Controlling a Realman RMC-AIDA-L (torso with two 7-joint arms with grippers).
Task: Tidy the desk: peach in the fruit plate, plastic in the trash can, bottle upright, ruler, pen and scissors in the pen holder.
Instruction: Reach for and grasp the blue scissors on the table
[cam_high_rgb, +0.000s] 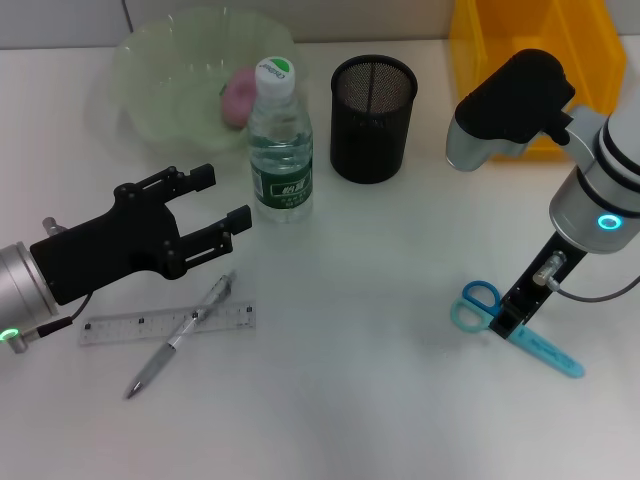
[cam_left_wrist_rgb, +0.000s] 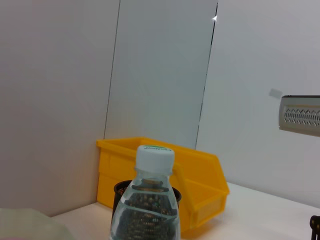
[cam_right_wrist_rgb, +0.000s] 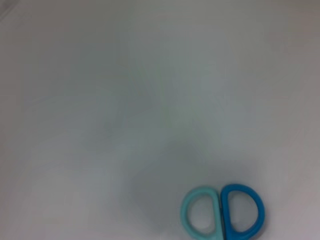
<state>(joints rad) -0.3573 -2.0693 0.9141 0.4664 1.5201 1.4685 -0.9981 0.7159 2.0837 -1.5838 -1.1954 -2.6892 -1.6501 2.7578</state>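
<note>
The white desk (cam_high_rgb: 360, 400) carries everything. At its far right stands a yellow bin (cam_high_rgb: 520, 40); at the far left a pale green fruit plate (cam_high_rgb: 160, 90) holds the pink peach (cam_high_rgb: 238, 97). The black mesh pen holder (cam_high_rgb: 372, 118) stands between them, with the water bottle (cam_high_rgb: 279, 145) upright just beside it, near the plate.

The left gripper (cam_high_rgb: 222, 205) hovers with its jaws spread wide and empty, fingertips close to the bottle's label. Below it lie the clear ruler (cam_high_rgb: 120, 327) and the pen (cam_high_rgb: 180, 335), the pen crossing the ruler.

The right gripper (cam_high_rgb: 510, 318) reaches down onto the blue scissors (cam_high_rgb: 482, 304), just behind the handle loops; whether its fingers grip them I cannot tell.
</note>
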